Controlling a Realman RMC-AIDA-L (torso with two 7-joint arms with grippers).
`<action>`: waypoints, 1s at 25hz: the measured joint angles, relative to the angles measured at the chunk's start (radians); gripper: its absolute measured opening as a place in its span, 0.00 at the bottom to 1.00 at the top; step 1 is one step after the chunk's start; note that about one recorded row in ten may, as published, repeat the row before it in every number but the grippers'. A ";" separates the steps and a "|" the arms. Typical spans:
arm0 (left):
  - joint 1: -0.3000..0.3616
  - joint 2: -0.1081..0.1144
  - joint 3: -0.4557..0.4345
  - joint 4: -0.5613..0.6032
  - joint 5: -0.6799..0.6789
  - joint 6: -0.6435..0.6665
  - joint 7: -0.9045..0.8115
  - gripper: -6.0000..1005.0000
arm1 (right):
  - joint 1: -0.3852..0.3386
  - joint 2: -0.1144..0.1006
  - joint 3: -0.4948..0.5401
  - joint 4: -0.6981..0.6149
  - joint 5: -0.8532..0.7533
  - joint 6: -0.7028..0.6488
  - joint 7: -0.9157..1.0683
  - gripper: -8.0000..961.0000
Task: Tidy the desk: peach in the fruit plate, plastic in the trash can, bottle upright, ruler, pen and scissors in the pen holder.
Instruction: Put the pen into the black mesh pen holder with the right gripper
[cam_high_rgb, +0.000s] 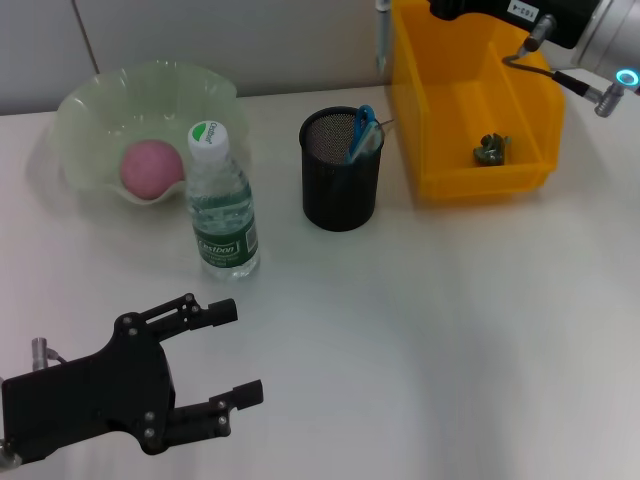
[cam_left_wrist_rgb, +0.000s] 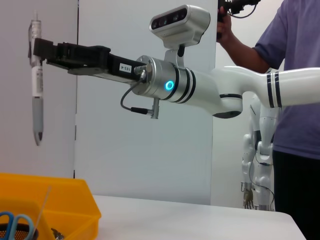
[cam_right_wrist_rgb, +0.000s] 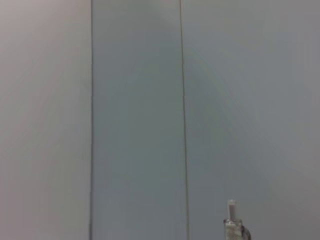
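Bright, even light from overhead across the white bench (cam_high_rgb: 450, 330), no harsh glare. Soft short shadows hug the bottle (cam_high_rgb: 222, 205) and pen holder (cam_high_rgb: 341, 170); faint grey patch under the left end effector (cam_high_rgb: 225, 360). Yellow bin (cam_high_rgb: 470, 95) saturated, near-blown on its walls. Head view sharp center, slight bowing at edges. Left wrist view crisp, blue LED ring glowing on the right arm (cam_left_wrist_rgb: 190, 87). Right wrist view: flat, dim grey wall, pen tip soft.
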 joint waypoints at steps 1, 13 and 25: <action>-0.001 0.000 0.000 0.000 0.000 0.000 0.000 0.80 | 0.007 0.000 0.003 0.021 0.015 -0.002 -0.037 0.19; -0.012 -0.002 0.000 -0.004 0.006 -0.003 -0.009 0.79 | 0.087 0.002 -0.005 0.263 0.173 -0.013 -0.326 0.19; -0.012 -0.002 0.000 -0.004 0.006 -0.009 -0.010 0.80 | 0.199 0.006 -0.003 0.522 0.227 -0.002 -0.466 0.19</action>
